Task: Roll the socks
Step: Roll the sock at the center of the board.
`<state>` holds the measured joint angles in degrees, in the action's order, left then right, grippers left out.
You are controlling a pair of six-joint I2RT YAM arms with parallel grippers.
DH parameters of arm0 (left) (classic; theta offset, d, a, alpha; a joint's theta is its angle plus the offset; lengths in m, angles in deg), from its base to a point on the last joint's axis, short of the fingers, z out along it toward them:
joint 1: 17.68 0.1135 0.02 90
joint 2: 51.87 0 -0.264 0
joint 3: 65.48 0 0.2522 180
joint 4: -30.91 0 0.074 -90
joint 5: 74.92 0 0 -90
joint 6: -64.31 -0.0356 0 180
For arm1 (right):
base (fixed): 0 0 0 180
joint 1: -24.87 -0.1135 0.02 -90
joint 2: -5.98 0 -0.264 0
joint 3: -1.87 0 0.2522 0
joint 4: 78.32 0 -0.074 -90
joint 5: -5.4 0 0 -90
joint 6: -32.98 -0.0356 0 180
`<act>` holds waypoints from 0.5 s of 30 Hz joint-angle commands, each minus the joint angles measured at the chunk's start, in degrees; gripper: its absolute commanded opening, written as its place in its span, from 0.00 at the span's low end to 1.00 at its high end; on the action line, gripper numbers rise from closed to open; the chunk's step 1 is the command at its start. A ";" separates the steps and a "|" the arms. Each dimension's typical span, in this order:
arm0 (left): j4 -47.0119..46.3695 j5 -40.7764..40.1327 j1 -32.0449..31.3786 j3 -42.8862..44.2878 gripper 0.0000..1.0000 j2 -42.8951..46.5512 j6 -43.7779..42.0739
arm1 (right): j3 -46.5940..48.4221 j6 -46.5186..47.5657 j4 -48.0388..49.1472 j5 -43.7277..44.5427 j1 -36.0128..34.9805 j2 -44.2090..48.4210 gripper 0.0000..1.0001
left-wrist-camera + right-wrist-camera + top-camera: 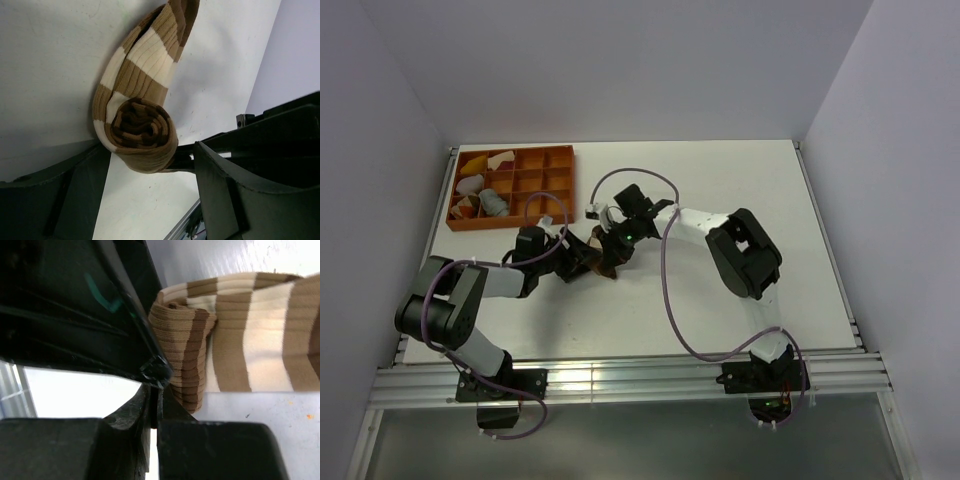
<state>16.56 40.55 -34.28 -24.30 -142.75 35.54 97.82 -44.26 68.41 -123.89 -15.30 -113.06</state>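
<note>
At mid-table we see the left gripper [150, 155], jaws apart around the brown sock [140, 125] — half rolled, its tail flat on the table [45, 60]. Right gripper [156, 395] meets the roll, jaws together; whether they nip cloth we cannot tell. Farther left, a grey sock [493, 203] lies in the tray [558, 183].

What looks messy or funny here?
Nothing is torn or spilled. The brown and cream striped ribbed sock is only half rolled: one end is a tight spiral, and the rest trails flat across the white table.
</note>
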 commanded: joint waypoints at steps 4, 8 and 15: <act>-1.15 -2.53 -0.27 -1.93 0.72 -1.41 -0.68 | 4.64 1.31 -8.61 -6.67 1.84 -3.82 0.00; -1.15 -3.06 -0.27 -2.72 0.73 -1.85 -1.11 | 6.31 0.87 -9.41 -8.96 2.89 -4.97 0.00; 1.65 -4.73 -0.27 -2.20 0.72 -2.56 -2.43 | 8.16 2.63 -11.70 -12.92 3.16 -6.29 0.00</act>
<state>13.17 40.25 -34.28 -25.50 -143.53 35.52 104.66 -43.06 60.13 -133.70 -12.21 -118.16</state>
